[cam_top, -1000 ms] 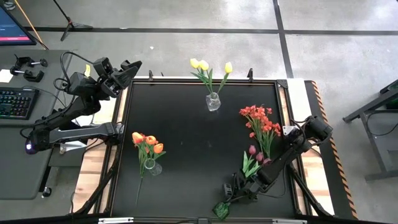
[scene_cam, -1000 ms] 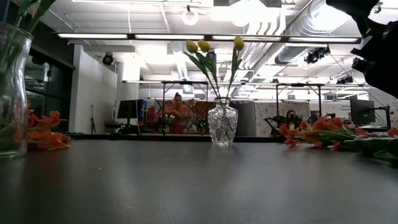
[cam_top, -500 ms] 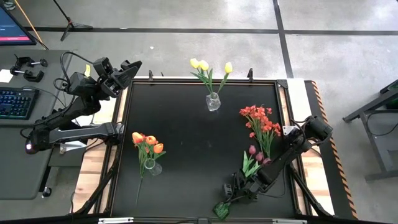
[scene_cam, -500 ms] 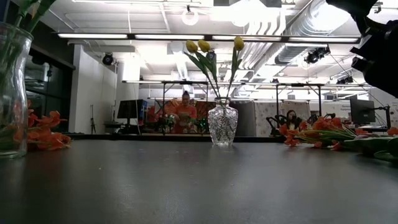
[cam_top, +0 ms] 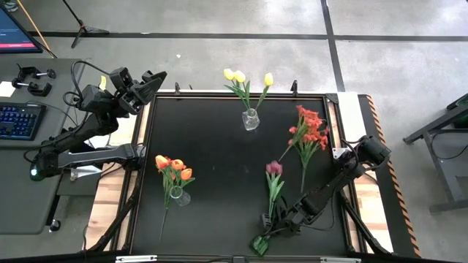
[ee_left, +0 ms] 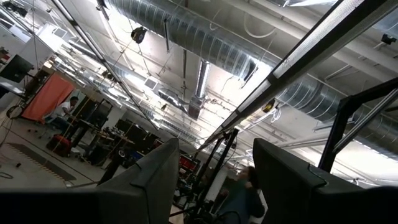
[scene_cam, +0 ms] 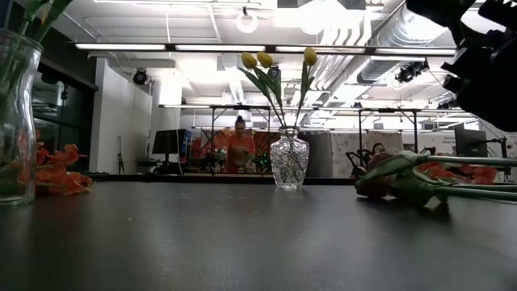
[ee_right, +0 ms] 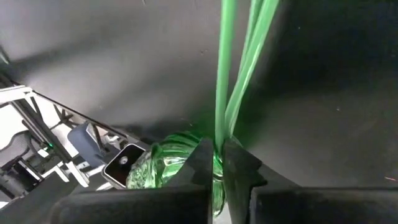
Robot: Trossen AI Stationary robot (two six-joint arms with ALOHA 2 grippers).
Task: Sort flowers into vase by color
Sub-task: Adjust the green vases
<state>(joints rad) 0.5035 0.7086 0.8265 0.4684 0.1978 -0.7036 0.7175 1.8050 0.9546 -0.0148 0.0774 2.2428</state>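
We have the right gripper (cam_top: pixel 272 221) clamped on the stems of the maroon tulips (cam_top: pixel 273 169) near the table's front edge; their long axis runs from our fingers toward twelve o'clock, heads farthest out. The green vase (cam_top: pixel 259 245) lies just at seven o'clock of our grip. The left gripper (cam_top: pixel 152 82) waits, jaws apart, off the back-left corner.

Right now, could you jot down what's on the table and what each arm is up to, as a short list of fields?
yellow tulips: standing in a clear vase at the table's far edge
orange tulips: in a second vase, left side
red tulips: lying loose on the table, right side
maroon tulip: stem pinched by the right gripper
green vase: near edge, no flowers in it yet
left gripper: open, parked off the table's far left corner
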